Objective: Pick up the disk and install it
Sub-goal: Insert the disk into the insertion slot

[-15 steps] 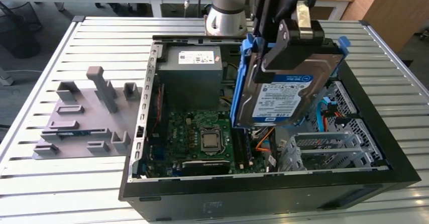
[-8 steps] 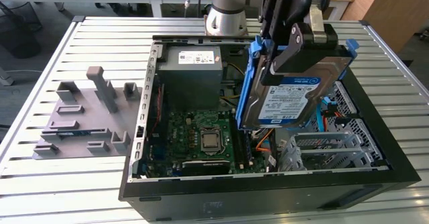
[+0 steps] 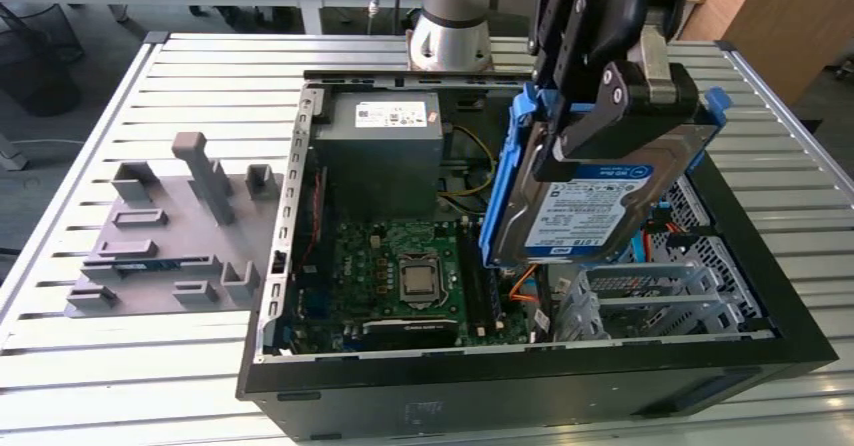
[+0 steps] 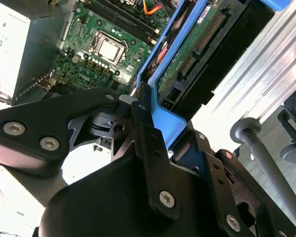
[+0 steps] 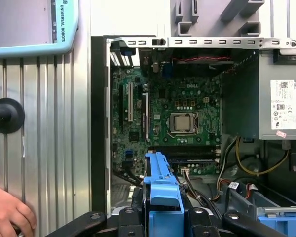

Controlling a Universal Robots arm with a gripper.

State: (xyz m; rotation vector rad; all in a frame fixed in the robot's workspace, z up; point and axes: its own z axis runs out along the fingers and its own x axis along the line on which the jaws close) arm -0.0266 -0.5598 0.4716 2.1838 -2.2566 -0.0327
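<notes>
We see the pincer clamped on the disk, tilted in the air above the open computer case; we judge its lower edge could snag the orange cable or the metal cage just beneath; room is open upward, tight between cage and circuit board.

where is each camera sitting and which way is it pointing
Exterior view: off the arm, looking down at the open computer case on the table; the gripper clamps the disk above it.
First wrist view: on the wrist, looking down past the disk's blue frame onto the motherboard; a person's hand shows beside the case.
Second wrist view: on the wrist, close behind the gripper's fingers, looking along the disk.
Shared: both wrist views show the motherboard and the disk.
</notes>
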